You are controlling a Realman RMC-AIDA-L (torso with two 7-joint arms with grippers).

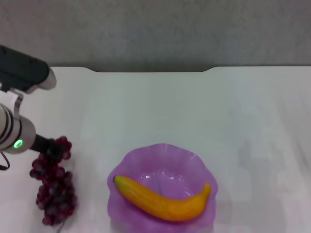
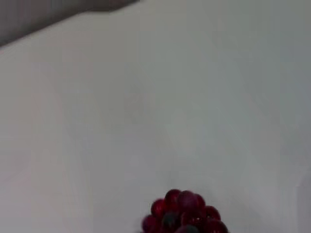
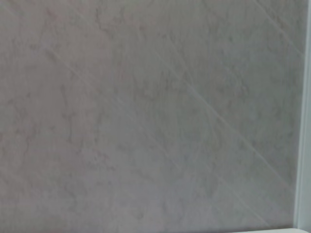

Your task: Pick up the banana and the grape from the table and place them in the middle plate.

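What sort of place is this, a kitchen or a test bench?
Probably a robot test bench: a bare white table, a plastic-looking banana in a purple plate, and the left hand at the grapes.

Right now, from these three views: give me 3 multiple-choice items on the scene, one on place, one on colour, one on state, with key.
1. Where does the banana lie?
A. in the purple scalloped plate
B. on the table beside the plate
C. on top of the grapes

2. What colour is the bunch of grapes?
A. green
B. dark red-purple
C. yellow

3. How much of the task is done?
A. both fruits in the plate
B. neither fruit in the plate
C. banana in the plate, grapes in the left hand

Key:
1 A, the head view shows the banana inside the plate's wavy rim.
2 B, dark red berries show in the head and left wrist views.
3 C, the grapes are held above the white top to the plate's left, with the left hand at the bunch's far end; the right arm is out of the head view.
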